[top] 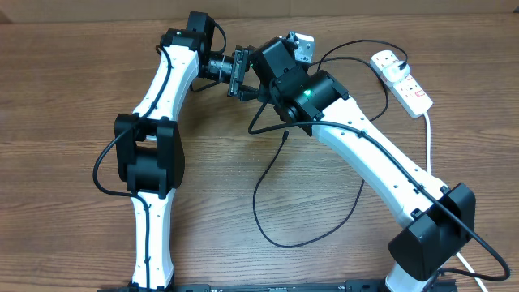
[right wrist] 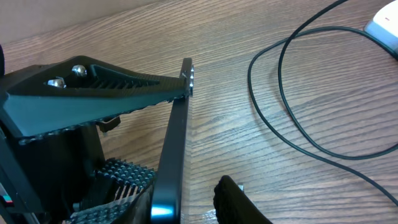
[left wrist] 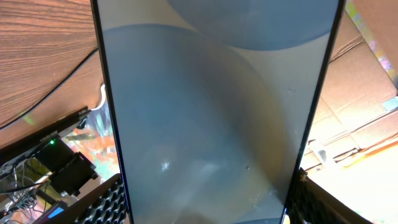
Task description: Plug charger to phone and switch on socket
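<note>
The phone [left wrist: 211, 112] is lifted off the table and fills the left wrist view, its black edges touching both ribbed pads [left wrist: 102, 205]. My left gripper [left wrist: 208, 214] is shut on it near the table's back centre [top: 235, 73]. Seen edge-on in the right wrist view, the phone [right wrist: 177, 137] stands between my right gripper's [right wrist: 180, 193] fingers; the left pad [right wrist: 118, 180] is against it and the right finger [right wrist: 239, 202] stands a gap away. The charger [top: 268, 227] loops loose on the table, its tip [top: 285, 136] lying free. The socket [top: 403, 81] lies at the back right.
A thick white cord [top: 428, 138] runs from the socket down the right side. Black charger loops [right wrist: 292, 124] cross the wood to the right of the phone. My left gripper's finger [right wrist: 106, 81] reaches over the phone's top edge. Both arms crowd the back centre.
</note>
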Controlling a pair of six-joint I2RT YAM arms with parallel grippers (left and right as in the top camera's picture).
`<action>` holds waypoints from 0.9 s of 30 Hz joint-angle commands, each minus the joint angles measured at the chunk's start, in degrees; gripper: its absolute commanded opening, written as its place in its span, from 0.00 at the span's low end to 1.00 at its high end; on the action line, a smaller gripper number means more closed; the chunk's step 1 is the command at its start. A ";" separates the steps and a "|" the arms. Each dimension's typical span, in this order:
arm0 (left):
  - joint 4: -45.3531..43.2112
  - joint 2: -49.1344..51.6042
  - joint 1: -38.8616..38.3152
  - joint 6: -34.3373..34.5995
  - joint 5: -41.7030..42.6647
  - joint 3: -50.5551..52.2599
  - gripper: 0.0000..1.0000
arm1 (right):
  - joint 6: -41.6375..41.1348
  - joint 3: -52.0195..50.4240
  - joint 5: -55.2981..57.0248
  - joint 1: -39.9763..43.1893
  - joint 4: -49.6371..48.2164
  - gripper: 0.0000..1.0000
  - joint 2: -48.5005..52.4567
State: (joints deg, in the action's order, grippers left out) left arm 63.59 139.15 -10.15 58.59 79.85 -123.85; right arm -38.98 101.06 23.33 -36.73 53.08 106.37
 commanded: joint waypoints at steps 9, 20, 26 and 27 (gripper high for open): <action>-0.07 -0.11 -0.76 0.13 2.05 -1.68 0.66 | -0.04 1.16 0.15 0.15 -1.01 0.19 0.17; -0.70 -0.11 -0.81 0.11 2.14 -1.68 0.66 | -0.04 1.16 0.15 0.15 -1.16 0.14 0.17; -0.68 -0.11 -0.83 0.11 2.23 -1.68 0.66 | -0.02 1.16 0.17 0.15 -1.20 0.12 0.17; -0.68 -0.11 -0.87 0.11 2.21 -1.68 0.66 | -0.02 1.16 0.17 0.15 -1.25 0.12 0.17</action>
State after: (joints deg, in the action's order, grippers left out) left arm 63.09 139.15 -10.52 58.57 79.85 -123.85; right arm -39.00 101.06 23.11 -36.73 52.07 106.37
